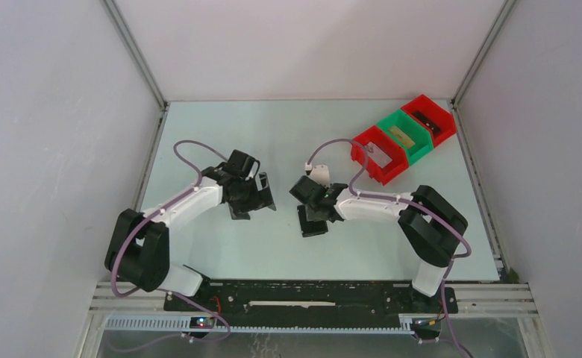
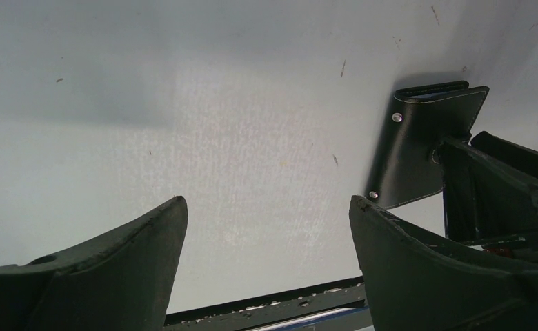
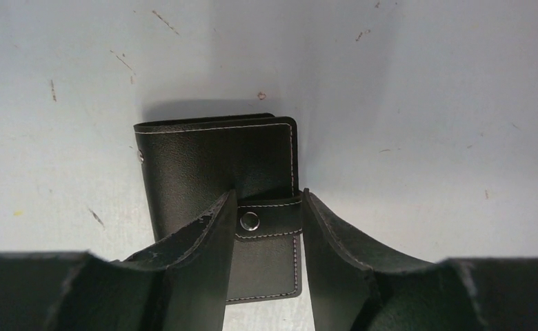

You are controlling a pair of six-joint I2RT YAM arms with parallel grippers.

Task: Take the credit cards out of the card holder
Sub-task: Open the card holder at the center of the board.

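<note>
1. Pale table (image 1: 273,134) inside a white-walled enclosure: both arms reach inward toward its middle.
2. On the left gripper (image 2: 266,207), the fingers are spread wide and empty. It hovers just beside the card holder (image 3: 211,165).
3. On the right gripper (image 3: 266,207), the fingers are half-spread astride the strap tab (image 3: 270,219). Whether they pinch it cannot be told.
4. The card holder lies flat on the table between the grippers, folded shut. No credit cards show.
5. Likely step: unsnapping the tab. Recommended: pin the cover with the left gripper, then peel the tab upward from its free end, so the holder does not slide.
6. The snap stud (image 3: 250,221) is plain metal. No brand, label or writing is legible.
</note>
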